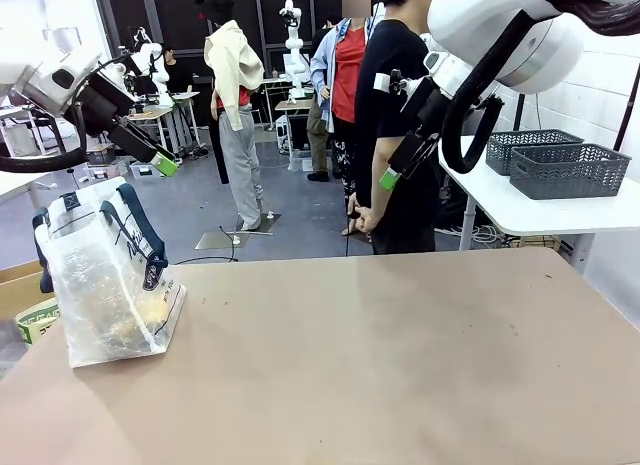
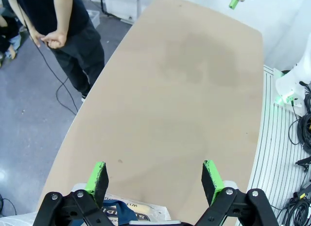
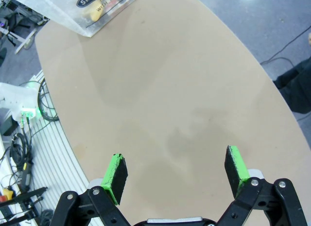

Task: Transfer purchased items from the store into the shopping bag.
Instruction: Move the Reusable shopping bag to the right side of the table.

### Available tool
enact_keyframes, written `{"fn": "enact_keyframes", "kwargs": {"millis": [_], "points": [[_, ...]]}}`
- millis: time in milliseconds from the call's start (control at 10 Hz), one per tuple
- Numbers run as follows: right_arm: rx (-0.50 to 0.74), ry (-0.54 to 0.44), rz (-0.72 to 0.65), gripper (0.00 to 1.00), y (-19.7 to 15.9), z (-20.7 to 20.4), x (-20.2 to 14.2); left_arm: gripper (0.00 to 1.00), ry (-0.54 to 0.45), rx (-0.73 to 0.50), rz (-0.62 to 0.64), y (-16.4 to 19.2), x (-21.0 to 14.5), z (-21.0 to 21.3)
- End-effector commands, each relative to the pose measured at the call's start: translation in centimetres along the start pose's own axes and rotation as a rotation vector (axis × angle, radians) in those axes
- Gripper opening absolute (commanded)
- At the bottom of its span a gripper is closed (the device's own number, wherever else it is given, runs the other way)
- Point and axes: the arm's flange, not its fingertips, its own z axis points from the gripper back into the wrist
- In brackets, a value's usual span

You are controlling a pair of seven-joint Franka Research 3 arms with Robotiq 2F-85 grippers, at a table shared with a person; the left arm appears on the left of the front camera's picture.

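I hold both claws spread and raised, left gripper (image 2: 154, 180) directly above the tall clear plastic shopping bag (image 1: 105, 285), which stands loaded; right gripper (image 3: 176, 175) hangs well apart from it.

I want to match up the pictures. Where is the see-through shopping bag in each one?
Front view: the shopping bag stands on the table's left side, near the edge.
Left wrist view: its top peeks in at the bottom edge, between the left pincer's fingers.
Right wrist view: its corner is at top left.
Shared landmark: the tan table.
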Motion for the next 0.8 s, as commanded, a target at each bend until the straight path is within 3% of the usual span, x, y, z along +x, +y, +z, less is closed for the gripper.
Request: {"fn": "enact_keyframes", "kwargs": {"millis": [0,700], "points": [[0.005,0.002,-0.01,1.0,-0.06,-0.05,0.06,1.0,-0.004,0.003,0.008,-0.15,0.24,0.25],[0.005,0.002,-0.01,1.0,-0.06,-0.05,0.06,1.0,-0.004,0.003,0.008,-0.15,0.24,0.25]]}}
